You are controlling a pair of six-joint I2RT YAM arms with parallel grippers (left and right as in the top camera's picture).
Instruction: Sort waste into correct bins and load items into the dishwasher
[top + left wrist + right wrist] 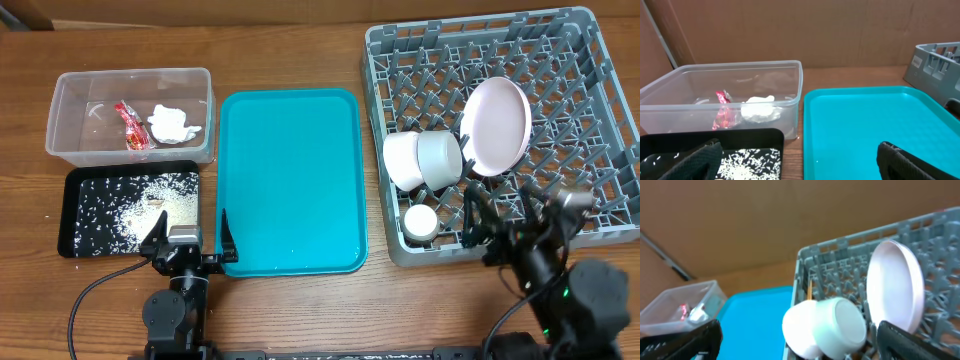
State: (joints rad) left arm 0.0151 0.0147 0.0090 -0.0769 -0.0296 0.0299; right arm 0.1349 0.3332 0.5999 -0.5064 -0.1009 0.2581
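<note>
Overhead: the wrapper [131, 125] and tissue [172, 123] lie in the clear tub [60, 110], far left. Rice [140, 205] covers the black tray [70, 215] just nearer. The plate [495, 125], bowls [425, 160] and cup [420, 221] sit in the rack [600, 60], right. The teal tray [290, 180] holds nothing large.

Left wrist: the left gripper [800, 165] is spread wide and empty.

Right wrist: the right gripper [800, 340] is spread wide and empty. A thin wooden stick, probably a chopstick [810, 291], stands in the rack.

Judgement: the task is essentially complete.

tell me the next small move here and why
Probably just draw the left gripper and right gripper, both open, back to rest: wrapper and tissue lie in the tub, rice in the black tray, plate, bowls and cup in the rack, nothing on the teal tray. What looks like a chopstick stands there too.
</note>
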